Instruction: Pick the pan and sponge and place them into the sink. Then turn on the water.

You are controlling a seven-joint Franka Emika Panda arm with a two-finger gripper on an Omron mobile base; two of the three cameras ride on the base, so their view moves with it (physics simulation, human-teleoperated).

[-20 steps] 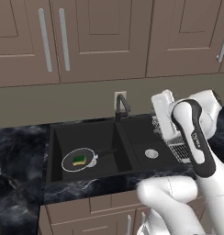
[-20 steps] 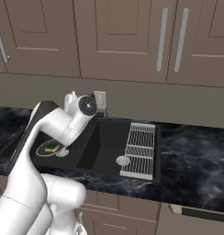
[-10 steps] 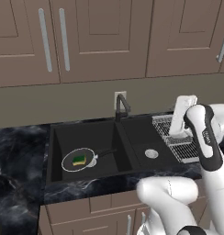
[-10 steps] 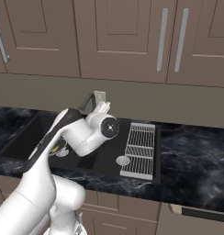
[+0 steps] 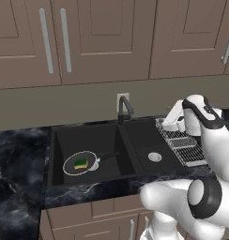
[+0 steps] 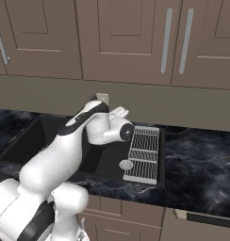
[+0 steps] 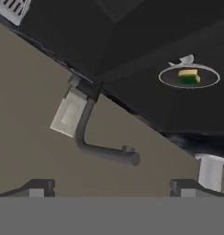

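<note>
Black sink [image 5: 135, 140] holds pan [image 5: 81, 163] with sponge [image 5: 80, 163]; tool [image 7: 111, 186] open.

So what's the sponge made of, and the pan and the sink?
The sponge looks like soft foam, yellow with a rougher green scrub layer. The pan seems to be metal with a dark coated inside, judging by its thin light rim; its black handle could be plastic. The sink looks like matte black stone or composite, with no shine, but a rendered picture can't settle it.
</note>
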